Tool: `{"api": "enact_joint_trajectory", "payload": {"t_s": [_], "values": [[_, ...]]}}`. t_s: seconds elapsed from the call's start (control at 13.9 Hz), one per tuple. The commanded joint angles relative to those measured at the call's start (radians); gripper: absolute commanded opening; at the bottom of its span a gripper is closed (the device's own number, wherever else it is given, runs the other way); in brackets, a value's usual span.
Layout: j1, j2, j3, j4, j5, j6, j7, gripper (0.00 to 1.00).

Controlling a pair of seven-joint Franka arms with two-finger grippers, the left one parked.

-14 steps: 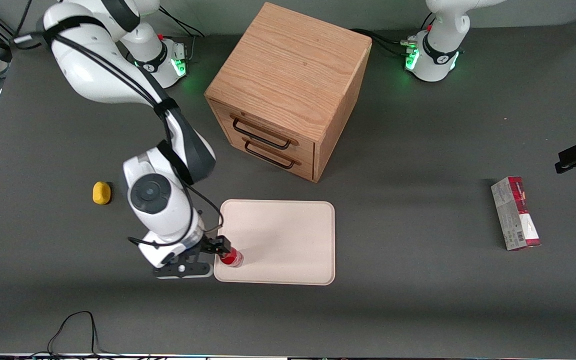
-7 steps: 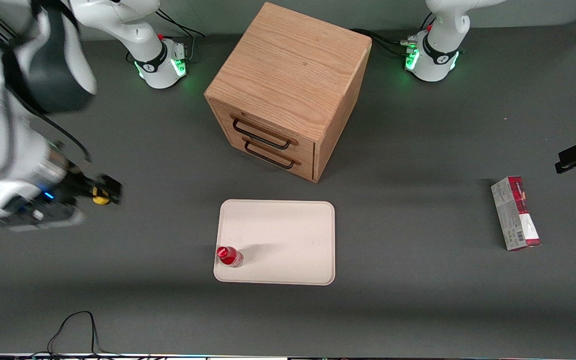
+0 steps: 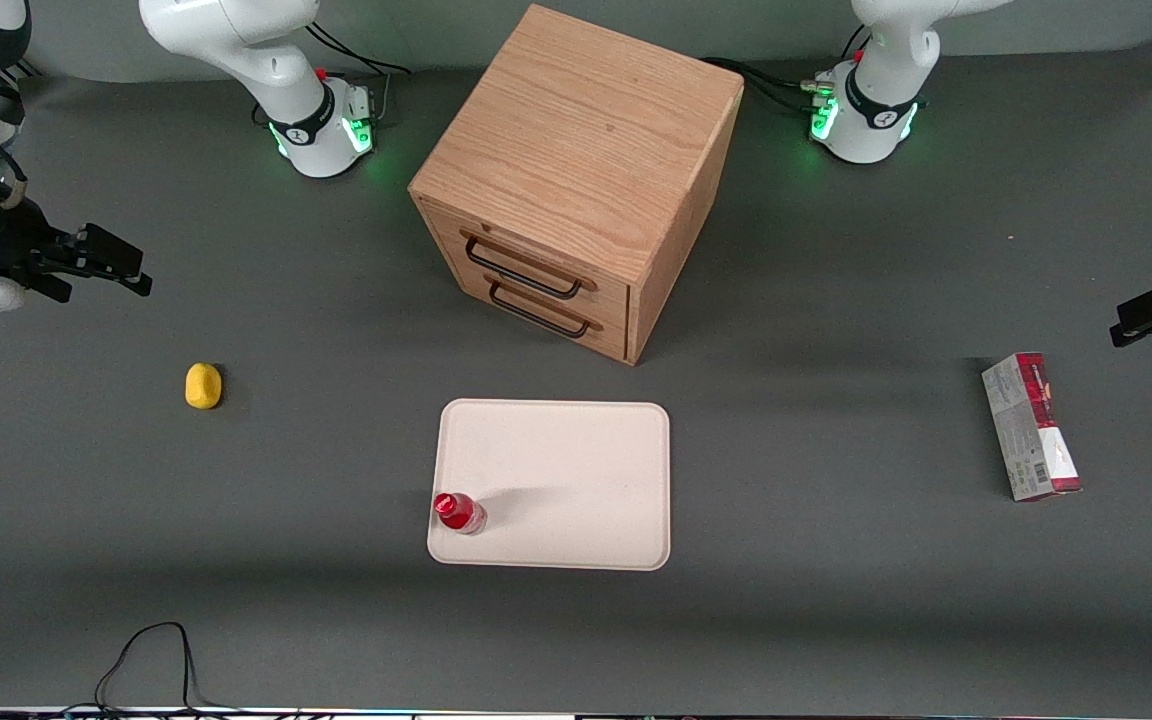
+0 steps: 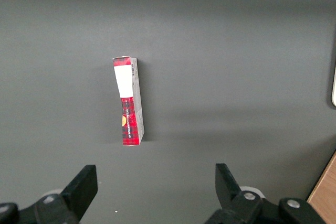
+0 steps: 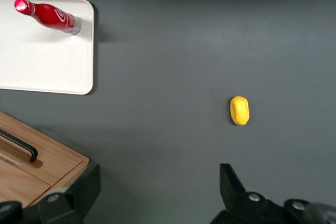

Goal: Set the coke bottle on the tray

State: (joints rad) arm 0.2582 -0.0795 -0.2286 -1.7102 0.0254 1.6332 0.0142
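Note:
The small red coke bottle [image 3: 458,513] stands upright on the cream-white tray [image 3: 576,470], in the tray's corner nearest the front camera at the working arm's end. It also shows in the right wrist view [image 5: 50,15], standing on the tray [image 5: 47,61]. My gripper [image 3: 116,265] is open and empty, raised high at the working arm's end of the table, well away from the tray. In the right wrist view its fingertips [image 5: 230,184] are wide apart over bare table.
A wooden two-drawer cabinet [image 3: 576,180] stands farther from the front camera than the tray. A small yellow lump [image 3: 203,386] lies toward the working arm's end. A red-and-grey carton [image 3: 1031,427] lies toward the parked arm's end. A cable [image 3: 151,650] lies at the table's near edge.
My gripper let go of the bottle on the tray, then rose and drew back to the working arm's end of the table. The bottle stays upright on the tray.

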Motion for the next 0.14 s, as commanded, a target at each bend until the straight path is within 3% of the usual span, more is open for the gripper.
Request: {"api": "enact_joint_trajectory", "payload": {"t_s": [0.0, 0.07], "values": [[0.012, -0.011, -0.006, -0.023, 0.022, 0.020, -0.002, 1.00], [0.012, -0.009, -0.006, -0.022, 0.022, 0.022, 0.000, 1.00]]}}
